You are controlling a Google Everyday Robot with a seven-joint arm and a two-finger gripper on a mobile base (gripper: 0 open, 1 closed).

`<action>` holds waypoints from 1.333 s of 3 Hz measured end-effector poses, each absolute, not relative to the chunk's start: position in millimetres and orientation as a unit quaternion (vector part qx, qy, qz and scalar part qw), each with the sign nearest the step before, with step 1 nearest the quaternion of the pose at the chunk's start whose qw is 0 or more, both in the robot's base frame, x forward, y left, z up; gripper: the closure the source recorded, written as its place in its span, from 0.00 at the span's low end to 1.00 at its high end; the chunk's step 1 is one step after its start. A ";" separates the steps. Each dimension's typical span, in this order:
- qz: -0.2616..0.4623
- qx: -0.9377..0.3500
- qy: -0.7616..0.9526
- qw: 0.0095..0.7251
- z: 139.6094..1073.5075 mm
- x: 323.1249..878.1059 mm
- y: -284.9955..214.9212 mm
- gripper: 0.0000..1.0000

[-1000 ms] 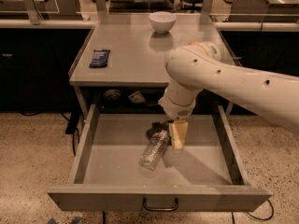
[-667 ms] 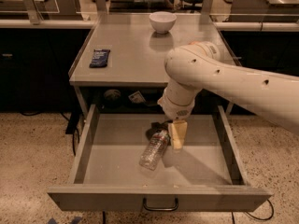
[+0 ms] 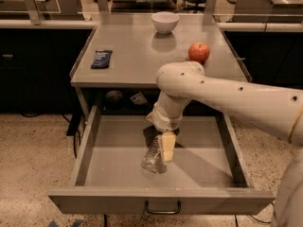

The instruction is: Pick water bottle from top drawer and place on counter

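Bottle not out of the drawer yet

The counter (image 3: 142, 65) is at the back, with a white bowl (image 3: 164, 21) near its far edge, a red apple (image 3: 199, 52) by its right edge and a dark blue packet (image 3: 101, 58) by its left edge. The top drawer (image 3: 113, 145) stands wide open in front. The gripper (image 3: 161, 148) is down inside, near the middle, right against the water bottle (image 3: 151, 159), which lies tilted, maybe on the floor of the drawer. I cannot tell if the gripper has hold of it. Lifting it and putting it on the counter are still to do
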State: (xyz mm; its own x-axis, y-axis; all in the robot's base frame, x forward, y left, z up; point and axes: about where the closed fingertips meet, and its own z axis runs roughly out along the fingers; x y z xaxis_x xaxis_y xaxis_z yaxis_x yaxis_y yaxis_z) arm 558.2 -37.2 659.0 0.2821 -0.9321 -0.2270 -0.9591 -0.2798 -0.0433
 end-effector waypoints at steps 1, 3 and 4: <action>0.109 -0.814 0.566 0.067 631.5 546.8 -20.2 0.00; 0.128 -0.796 0.589 0.060 602.8 550.0 -31.8 0.00; 0.132 -0.794 0.590 0.057 596.9 549.2 -32.5 0.00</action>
State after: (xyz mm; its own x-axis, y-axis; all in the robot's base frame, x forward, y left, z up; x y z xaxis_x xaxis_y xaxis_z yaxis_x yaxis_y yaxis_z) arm 549.2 -32.5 596.9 0.2685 -0.9224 -0.2774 -0.9527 -0.2969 0.0650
